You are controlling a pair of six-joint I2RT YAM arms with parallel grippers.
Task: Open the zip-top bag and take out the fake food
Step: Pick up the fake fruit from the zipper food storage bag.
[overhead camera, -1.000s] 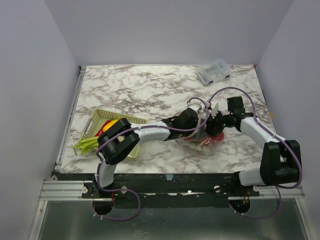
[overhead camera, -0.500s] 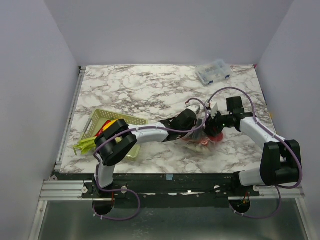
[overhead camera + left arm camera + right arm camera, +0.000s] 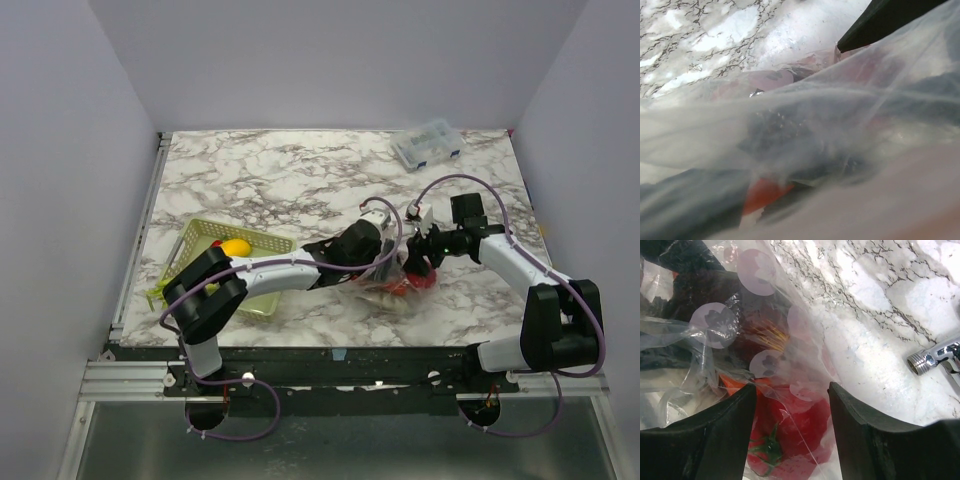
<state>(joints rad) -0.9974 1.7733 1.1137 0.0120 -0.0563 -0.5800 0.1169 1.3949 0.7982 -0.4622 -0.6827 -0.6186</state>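
The zip-top bag (image 3: 385, 287) lies crumpled on the marble between my two grippers. My left gripper (image 3: 372, 258) is pushed into it from the left; its wrist view is filled with cloudy bag film (image 3: 790, 100), with an orange piece (image 3: 765, 192) behind it and the fingers hidden. My right gripper (image 3: 416, 258) is at the bag's right end. Its fingers (image 3: 725, 430) stand apart either side of the red round fruit (image 3: 790, 435) inside the bag (image 3: 715, 320). A dark maroon ball (image 3: 762, 327) and an orange bit (image 3: 732, 385) show behind the film. A yellow piece (image 3: 236, 246) lies in the basket.
The pale green mesh basket (image 3: 195, 235) stands at the left near the front edge, with pale green stalks (image 3: 165, 292) sticking out over its left side. A clear compartment box (image 3: 428, 144) sits at the back right. A chrome fitting (image 3: 930, 357) shows at the right of the right wrist view.
My left arm has drawn back to the left, its elbow has swung off the basket and uncovered the yellow piece. The bag has shifted a little left with it. The right gripper has hardly moved.
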